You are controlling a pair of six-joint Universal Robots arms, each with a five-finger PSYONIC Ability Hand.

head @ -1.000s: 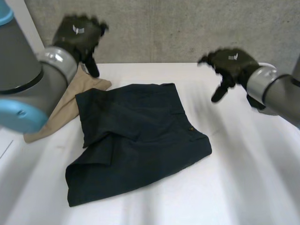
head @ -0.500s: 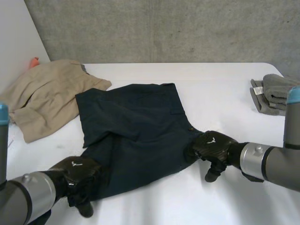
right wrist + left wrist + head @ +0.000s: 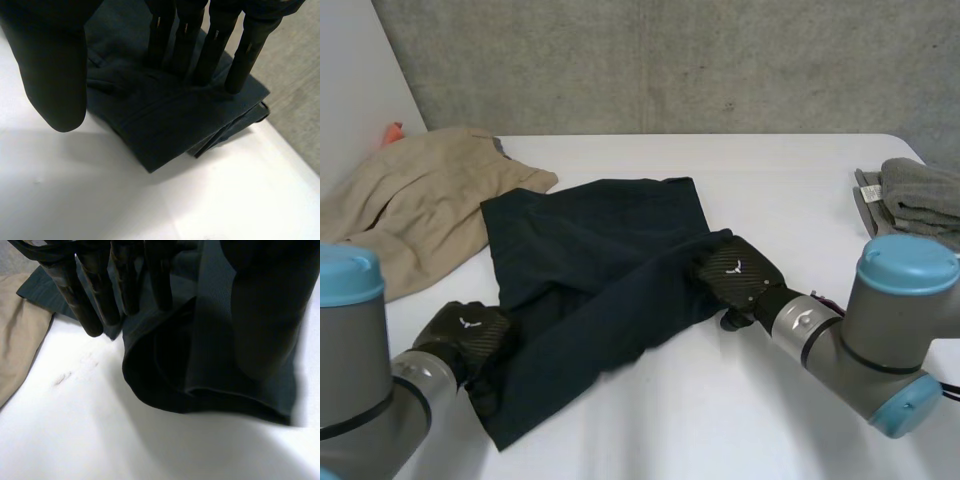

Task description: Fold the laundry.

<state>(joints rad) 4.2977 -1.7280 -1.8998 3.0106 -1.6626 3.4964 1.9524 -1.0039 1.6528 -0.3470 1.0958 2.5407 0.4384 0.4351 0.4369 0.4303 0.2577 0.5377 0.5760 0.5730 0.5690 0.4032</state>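
Note:
Dark navy shorts point(image 3: 610, 260) lie in the middle of the white table point(image 3: 770, 420). My left hand point(image 3: 465, 335) is at their near left corner. My right hand point(image 3: 732, 275) is at their near right corner. The near edge runs between the two hands. In the left wrist view the shorts point(image 3: 210, 365) pass between straight fingers point(image 3: 90, 305) and the thumb point(image 3: 265, 315). In the right wrist view a folded corner of the shorts point(image 3: 165, 120) sits between the fingers point(image 3: 245, 55) and the thumb point(image 3: 50, 70).
A tan garment point(image 3: 410, 215) lies crumpled at the far left, touching the shorts' far left corner. Folded grey towels point(image 3: 915, 200) sit at the right edge. A small orange thing point(image 3: 394, 130) lies behind the tan garment.
Both hands came down from the back of the table to the shorts' near corners. They have since drawn the near edge towards the far side, the right corner most.

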